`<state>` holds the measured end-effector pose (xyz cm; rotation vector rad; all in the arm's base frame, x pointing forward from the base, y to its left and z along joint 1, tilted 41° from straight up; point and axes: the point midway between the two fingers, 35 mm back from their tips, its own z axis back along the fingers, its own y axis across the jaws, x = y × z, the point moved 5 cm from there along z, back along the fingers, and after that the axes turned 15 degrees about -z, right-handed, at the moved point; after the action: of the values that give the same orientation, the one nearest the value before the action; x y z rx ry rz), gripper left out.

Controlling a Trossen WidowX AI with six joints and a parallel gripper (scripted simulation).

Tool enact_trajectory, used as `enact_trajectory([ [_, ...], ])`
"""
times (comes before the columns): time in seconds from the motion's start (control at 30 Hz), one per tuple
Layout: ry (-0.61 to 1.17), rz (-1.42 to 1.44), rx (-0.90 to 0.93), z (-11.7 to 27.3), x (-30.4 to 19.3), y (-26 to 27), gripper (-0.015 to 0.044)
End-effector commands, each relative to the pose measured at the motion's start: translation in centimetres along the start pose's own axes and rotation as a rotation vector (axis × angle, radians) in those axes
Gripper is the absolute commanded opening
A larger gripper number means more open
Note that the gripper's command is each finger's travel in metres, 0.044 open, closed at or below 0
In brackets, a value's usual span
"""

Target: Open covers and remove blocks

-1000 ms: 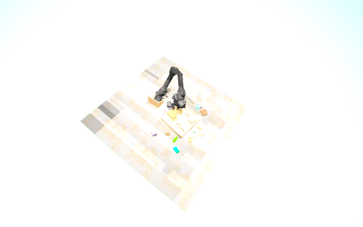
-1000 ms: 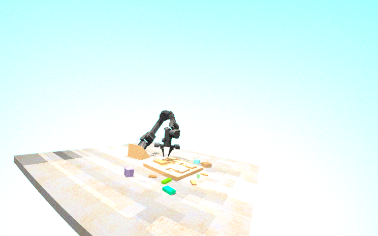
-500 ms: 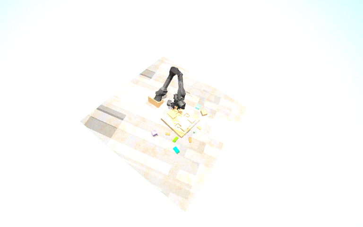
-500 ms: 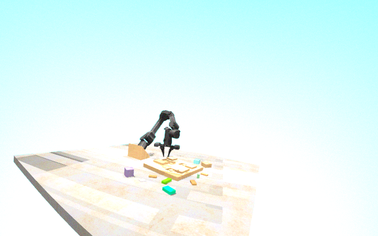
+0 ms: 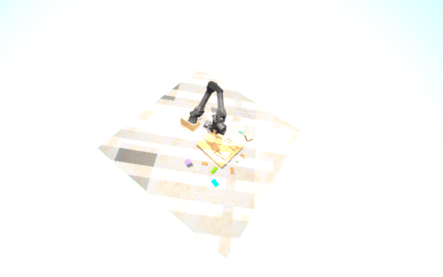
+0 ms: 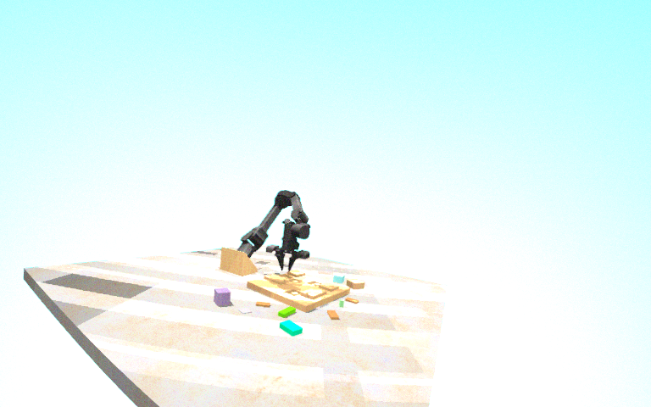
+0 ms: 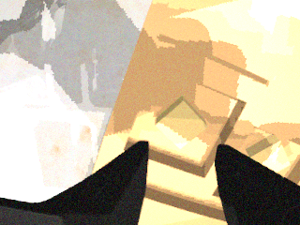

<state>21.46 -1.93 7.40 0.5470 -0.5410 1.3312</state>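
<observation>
The wooden puzzle board lies flat on the table, with several raised wooden covers and rails on it. My gripper is partly open and empty, pointing down low over the board's corner nearest the arm base. In the wrist view a raised wooden edge runs between and just beyond the fingertips. A small square recess shows behind it; I see no coloured block in it. A cyan block and a green block lie on the table off the board. Glare blurs cover positions.
A purple cube stands left of the board. Small orange pieces lie around the front. A light blue block and a wooden block lie right of the board. A wooden wedge stands by the arm base.
</observation>
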Motion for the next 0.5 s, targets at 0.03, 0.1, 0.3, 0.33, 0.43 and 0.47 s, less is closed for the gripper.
enact_trajectory([
  [0.03,-0.003,-0.082,-0.001,-0.03,0.0,-0.03,0.0144],
  [0.1,-0.003,-0.112,-0.001,-0.03,0.0,-0.03,0.0144],
  [0.3,-0.003,-0.201,-0.001,-0.03,0.0,-0.03,0.0144],
  [0.33,-0.003,-0.216,-0.001,-0.03,0.0,-0.03,0.0144],
  [0.43,-0.003,-0.261,-0.001,-0.03,0.0,-0.03,0.0144],
  [0.47,-0.003,-0.276,-0.001,-0.03,0.0,-0.03,0.0144],
])
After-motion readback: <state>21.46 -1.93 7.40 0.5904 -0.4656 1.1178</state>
